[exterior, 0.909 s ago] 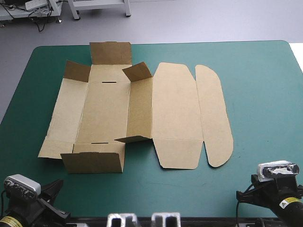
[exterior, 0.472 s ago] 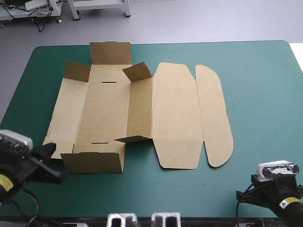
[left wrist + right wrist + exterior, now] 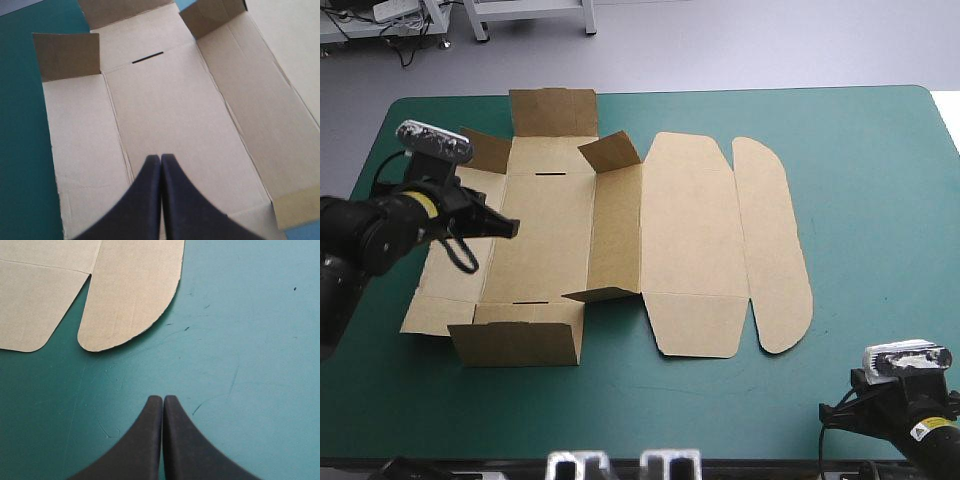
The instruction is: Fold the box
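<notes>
Box (image 3: 130, 290) edge lies well ahead of right end effector (image 3: 162, 397).

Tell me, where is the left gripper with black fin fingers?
In the high view, the shut left gripper is over the left part of the brown cardboard box, above its middle panel, toward the left of the teal-green table.

box (image 3: 690, 230) matt brown board w/ creases; teal-green cover (image 3: 250, 315) matt, scratched.

Plain brown box (image 3: 690, 230), teal-green cover (image 3: 870, 150), black end effector fingers (image 3: 145, 200)
</notes>
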